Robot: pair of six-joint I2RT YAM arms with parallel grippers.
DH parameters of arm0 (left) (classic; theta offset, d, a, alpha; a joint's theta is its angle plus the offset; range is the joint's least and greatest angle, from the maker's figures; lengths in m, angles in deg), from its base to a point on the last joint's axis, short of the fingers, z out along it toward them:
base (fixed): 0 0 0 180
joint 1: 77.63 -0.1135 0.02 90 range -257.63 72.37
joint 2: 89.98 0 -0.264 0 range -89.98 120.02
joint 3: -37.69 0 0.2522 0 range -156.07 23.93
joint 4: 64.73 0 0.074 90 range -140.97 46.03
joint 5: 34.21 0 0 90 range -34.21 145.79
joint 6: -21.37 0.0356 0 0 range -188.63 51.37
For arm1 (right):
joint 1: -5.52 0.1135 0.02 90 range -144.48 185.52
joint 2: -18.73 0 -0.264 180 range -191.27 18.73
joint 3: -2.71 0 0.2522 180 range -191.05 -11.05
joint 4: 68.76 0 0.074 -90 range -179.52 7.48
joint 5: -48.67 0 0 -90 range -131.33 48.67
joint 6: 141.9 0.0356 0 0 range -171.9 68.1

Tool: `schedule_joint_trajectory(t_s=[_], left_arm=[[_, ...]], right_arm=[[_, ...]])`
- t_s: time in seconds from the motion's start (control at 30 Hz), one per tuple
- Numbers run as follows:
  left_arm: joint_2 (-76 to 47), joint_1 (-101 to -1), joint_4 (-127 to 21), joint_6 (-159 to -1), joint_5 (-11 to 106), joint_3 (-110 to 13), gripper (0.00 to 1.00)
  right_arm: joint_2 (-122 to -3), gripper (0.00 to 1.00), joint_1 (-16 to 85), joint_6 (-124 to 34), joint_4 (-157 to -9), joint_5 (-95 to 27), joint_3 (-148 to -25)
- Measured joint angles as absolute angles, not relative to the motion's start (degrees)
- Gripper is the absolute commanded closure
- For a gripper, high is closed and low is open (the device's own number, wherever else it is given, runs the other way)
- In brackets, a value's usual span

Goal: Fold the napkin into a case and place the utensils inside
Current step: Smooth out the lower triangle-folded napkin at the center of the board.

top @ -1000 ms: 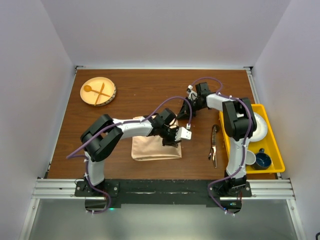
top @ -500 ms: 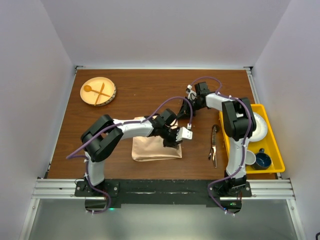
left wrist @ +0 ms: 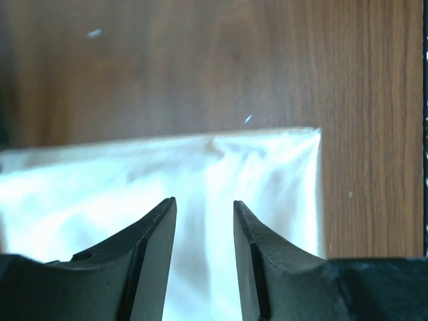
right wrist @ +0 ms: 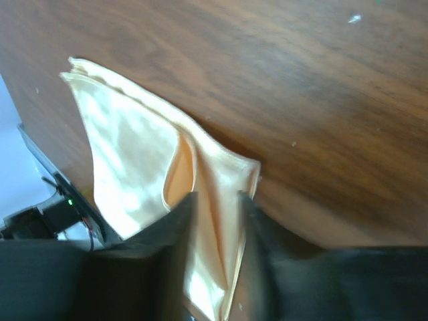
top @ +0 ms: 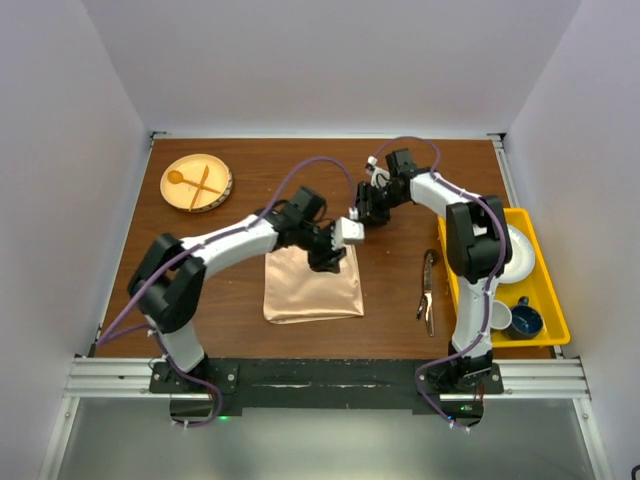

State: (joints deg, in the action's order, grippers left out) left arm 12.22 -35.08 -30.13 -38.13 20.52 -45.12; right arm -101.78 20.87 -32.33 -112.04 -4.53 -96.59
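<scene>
The peach-orange napkin lies folded into a rectangle on the brown table near the front middle. My left gripper hovers over its far right part. In the left wrist view the left gripper is open, with the glaring cloth below the gap. My right gripper hangs just beyond the napkin's far right corner. Its fingers stand apart, and the napkin's layered corner shows between and past them. The dark utensils lie to the right of the napkin.
A yellow tray at the right edge holds a white bowl and a blue cup. A round wooden plate with a pale wooden spoon and fork sits at the far left.
Both grippers have opened and pulled back from the napkin's right side toward the far edge. The left arm swung up and left. The napkin now lies flat except for its raised far right corner.
</scene>
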Motion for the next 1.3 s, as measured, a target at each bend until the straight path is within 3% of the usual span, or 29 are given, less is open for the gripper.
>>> schedule_joint_trajectory(t_s=[0.1, 0.27, 0.5, 0.87, 1.13, 1.3], left_arm=[[6.69, -39.87, -25.48, -36.89, 19.93, -44.36, 0.54], [-3.28, -43.15, -17.5, -31.86, 20.24, -37.47, 0.58], [-6.36, -42.32, -13.57, -29.78, 22.97, -26.48, 0.63], [-3.41, -42.36, -18.81, -28.12, 28.19, -20.69, 0.67], [-5.45, -42.25, -19.58, -25.54, 28.93, -19.55, 0.56], [-10.28, -42.36, -15.14, -25.93, 27.38, -21.41, 0.57]], right_arm=[[-100.65, 0.32, 20.33, -37.31, -118.07, -4.42, -101.82], [-94.59, 0.3, 19.58, -45.36, -125.2, -0.77, -105.12], [-86.53, 0.38, 25.51, -50.43, -129.88, 7.69, -95.06], [-95.33, 0.58, 28.22, -53.55, -129.31, 6.75, -81.84], [-96.01, 0.6, 28.09, -55.0, -128.04, 2.92, -82.12], [-89.35, 0.57, 28.46, -56.42, -128.65, 5.59, -83.76]])
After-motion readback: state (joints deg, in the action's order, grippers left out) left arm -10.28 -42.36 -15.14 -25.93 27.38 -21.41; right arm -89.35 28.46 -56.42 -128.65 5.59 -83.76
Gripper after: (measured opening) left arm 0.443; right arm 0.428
